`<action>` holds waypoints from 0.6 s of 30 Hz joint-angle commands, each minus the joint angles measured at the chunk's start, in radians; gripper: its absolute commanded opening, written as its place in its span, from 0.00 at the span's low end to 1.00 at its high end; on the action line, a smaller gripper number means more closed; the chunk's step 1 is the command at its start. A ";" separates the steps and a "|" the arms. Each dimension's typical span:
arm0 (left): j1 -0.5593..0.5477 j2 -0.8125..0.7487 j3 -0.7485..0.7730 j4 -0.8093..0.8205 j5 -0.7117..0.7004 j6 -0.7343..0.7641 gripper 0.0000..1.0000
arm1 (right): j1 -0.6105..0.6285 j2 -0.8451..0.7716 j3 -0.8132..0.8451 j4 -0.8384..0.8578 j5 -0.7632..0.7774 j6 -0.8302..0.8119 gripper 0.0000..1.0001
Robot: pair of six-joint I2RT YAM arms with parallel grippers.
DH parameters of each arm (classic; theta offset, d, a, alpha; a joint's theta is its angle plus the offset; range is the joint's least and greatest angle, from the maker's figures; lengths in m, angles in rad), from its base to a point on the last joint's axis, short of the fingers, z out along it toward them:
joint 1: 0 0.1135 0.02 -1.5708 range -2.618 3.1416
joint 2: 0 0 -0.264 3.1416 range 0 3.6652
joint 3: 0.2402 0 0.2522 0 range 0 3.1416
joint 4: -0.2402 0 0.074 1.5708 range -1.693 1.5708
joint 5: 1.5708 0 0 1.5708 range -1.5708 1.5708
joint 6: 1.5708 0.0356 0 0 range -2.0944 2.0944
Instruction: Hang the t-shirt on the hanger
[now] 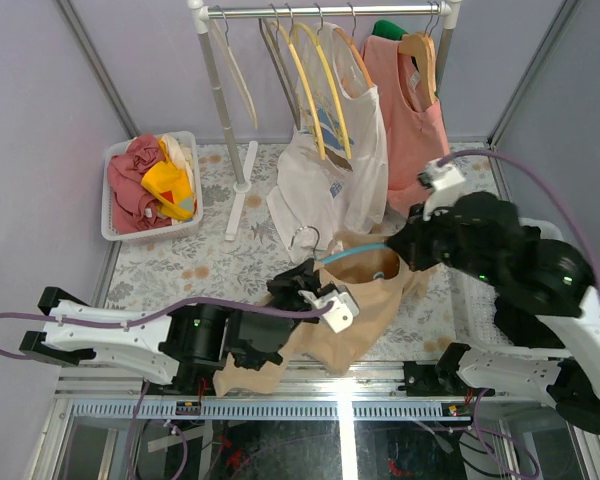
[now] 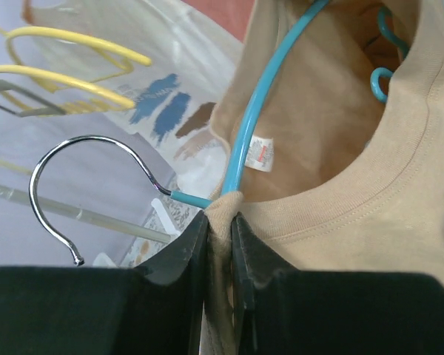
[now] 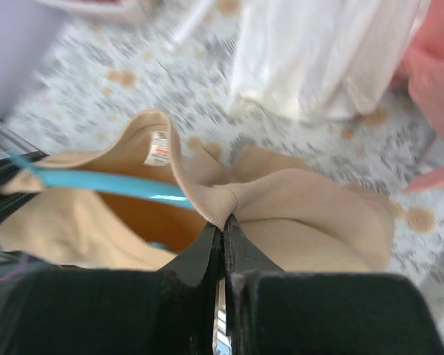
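The tan t-shirt (image 1: pixel 365 300) is held up between my two grippers over the middle of the table. The light-blue hanger (image 1: pixel 352 254) runs through its neck opening, and its silver hook (image 1: pixel 305 238) sticks out to the left. My left gripper (image 2: pixel 220 216) is shut on the collar by the hanger's neck; the white label (image 2: pixel 261 154) shows inside. My right gripper (image 3: pixel 223 225) is shut on the collar rib at the other side, with the hanger's blue arm (image 3: pixel 111 182) crossing inside the shirt. In the top view the right gripper (image 1: pixel 405 247) sits at the shirt's right edge.
A clothes rack (image 1: pixel 325 10) at the back carries yellow hangers (image 1: pixel 315 80), a white printed shirt (image 1: pixel 335 170) and a salmon-pink top (image 1: pixel 415 120). A white basket (image 1: pixel 110 200) of clothes stands at the back left. The rack's post (image 1: pixel 225 110) stands between them.
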 commanded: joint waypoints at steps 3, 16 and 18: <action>-0.161 -0.057 -0.008 0.441 -0.117 0.194 0.00 | 0.002 -0.054 0.221 0.033 -0.111 -0.024 0.00; -0.104 0.002 0.195 0.475 0.130 0.272 0.00 | 0.003 0.041 0.296 0.121 -0.206 -0.076 0.00; -0.102 -0.017 0.188 0.447 0.178 0.232 0.00 | 0.003 0.061 0.280 0.107 -0.208 -0.083 0.00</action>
